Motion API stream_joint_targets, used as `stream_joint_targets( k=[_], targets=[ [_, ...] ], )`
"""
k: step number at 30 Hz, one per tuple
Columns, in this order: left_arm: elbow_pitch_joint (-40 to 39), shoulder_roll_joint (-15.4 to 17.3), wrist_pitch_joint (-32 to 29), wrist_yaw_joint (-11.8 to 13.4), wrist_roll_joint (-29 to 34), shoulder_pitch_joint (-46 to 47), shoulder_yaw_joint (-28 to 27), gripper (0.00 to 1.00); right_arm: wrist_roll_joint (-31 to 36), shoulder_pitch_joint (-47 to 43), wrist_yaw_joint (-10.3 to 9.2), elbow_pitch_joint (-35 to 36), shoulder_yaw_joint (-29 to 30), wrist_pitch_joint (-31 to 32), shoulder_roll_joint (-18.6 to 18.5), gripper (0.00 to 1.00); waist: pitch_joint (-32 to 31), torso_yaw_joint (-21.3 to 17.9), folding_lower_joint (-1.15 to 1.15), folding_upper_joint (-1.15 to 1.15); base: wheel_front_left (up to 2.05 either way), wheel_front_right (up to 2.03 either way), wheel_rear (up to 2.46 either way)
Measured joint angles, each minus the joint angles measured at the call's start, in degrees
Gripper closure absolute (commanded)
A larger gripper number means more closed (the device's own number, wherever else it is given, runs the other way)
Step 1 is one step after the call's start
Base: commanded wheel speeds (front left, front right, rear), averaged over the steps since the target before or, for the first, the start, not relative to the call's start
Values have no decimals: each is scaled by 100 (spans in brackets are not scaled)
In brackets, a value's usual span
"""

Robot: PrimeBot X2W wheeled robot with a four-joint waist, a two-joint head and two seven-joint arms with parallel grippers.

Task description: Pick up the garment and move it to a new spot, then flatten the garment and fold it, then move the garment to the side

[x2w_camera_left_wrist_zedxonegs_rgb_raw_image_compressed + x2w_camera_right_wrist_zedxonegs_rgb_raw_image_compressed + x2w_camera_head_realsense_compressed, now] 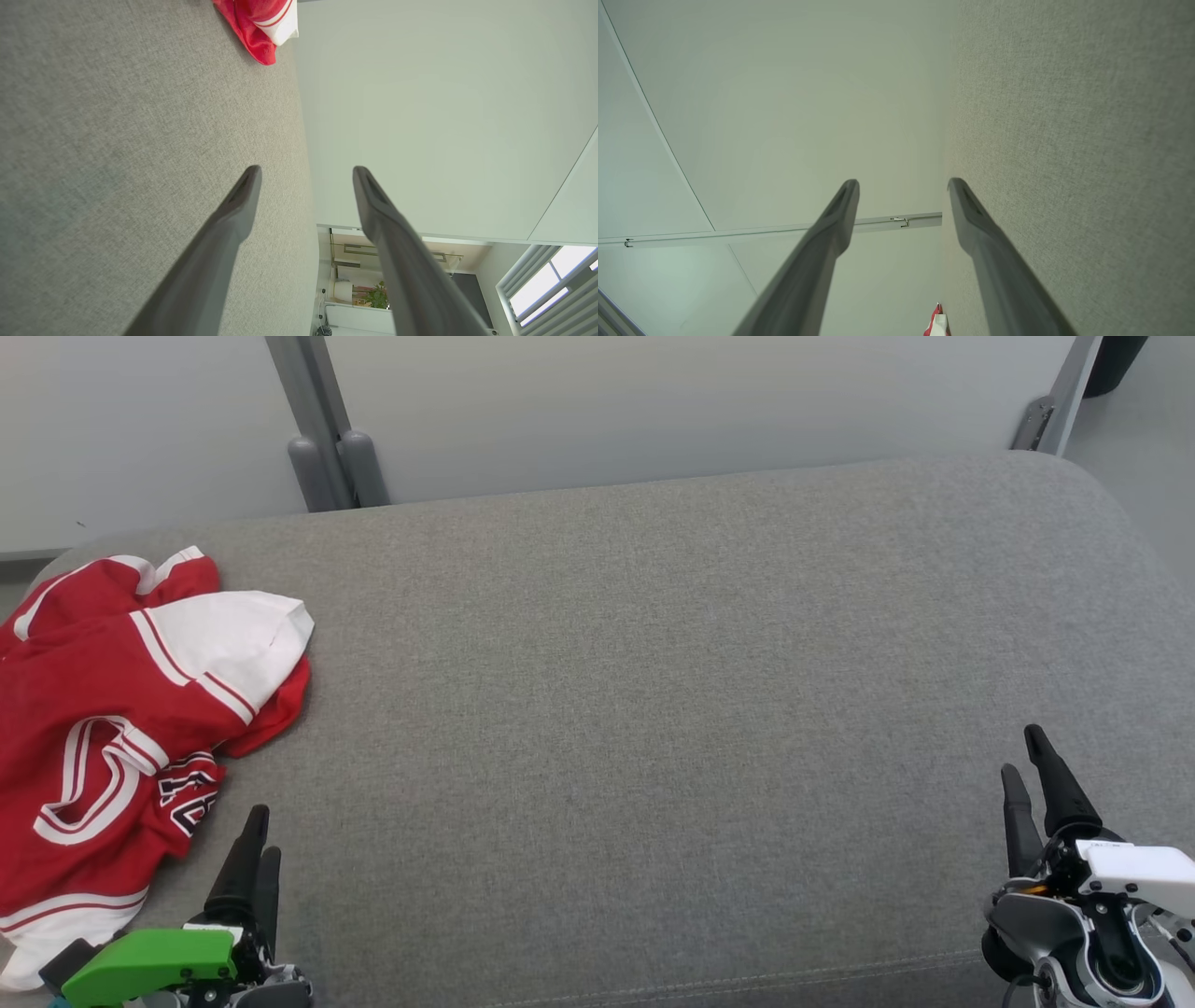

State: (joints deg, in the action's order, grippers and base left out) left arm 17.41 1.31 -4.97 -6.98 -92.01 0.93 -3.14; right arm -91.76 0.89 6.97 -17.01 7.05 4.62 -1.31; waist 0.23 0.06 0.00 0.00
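Garment (pixel 103 709): red jersey, white trim, dark lettering. Lay bunched in a heap at far left of grey fabric worktop (pixel 653 709), running out of head view on the left. Not flattened, not folded, not gripped by anything.

Left tool (pixel 263 831): sat at lower left, just beside heap's near right corner, apart from the cloth, pointing away from robot. Looked almost shut from the head camera, being seen edge-on. Left wrist view showed a plain gap between the fingers (pixel 243 196) with nothing in it, so spread and empty. Same view caught a red-and-white corner of garment (pixel 261 28) at top, ahead of the fingers and off to one side.

Broad stretch of worktop between the two tools; judged the likely new spot.

Right tool (pixel 1020 751): sat at lower right, well apart from garment. Fingers spread in right wrist view, holding nothing. Only a tiny red-and-white sliver of garment (pixel 936 322) at that view's bottom edge.

Step judged: the very first, pick-up not yet begun. Next move probably called for swinging left tool leftward over the heap, lowering onto a raised fold such as the white sleeve, closing on enough layers, then lifting and carrying toward the middle. Risk judged: pinching only the top layer and dragging the rest.
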Motion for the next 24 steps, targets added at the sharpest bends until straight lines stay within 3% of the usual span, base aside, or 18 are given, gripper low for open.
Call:
stream_joint_targets(
  k=[15,24],
  targets=[
    [-94,134,358,-1,701,0,399,0,1232,-30,-9,124,-248,-320,-308,0,0,28,0,0,0,0,0],
    [-90,289,550,-1,1455,4,648,0,2345,-31,-213,325,-450,-512,-480,0,0,37,0,0,0,0,0]
  ],
)
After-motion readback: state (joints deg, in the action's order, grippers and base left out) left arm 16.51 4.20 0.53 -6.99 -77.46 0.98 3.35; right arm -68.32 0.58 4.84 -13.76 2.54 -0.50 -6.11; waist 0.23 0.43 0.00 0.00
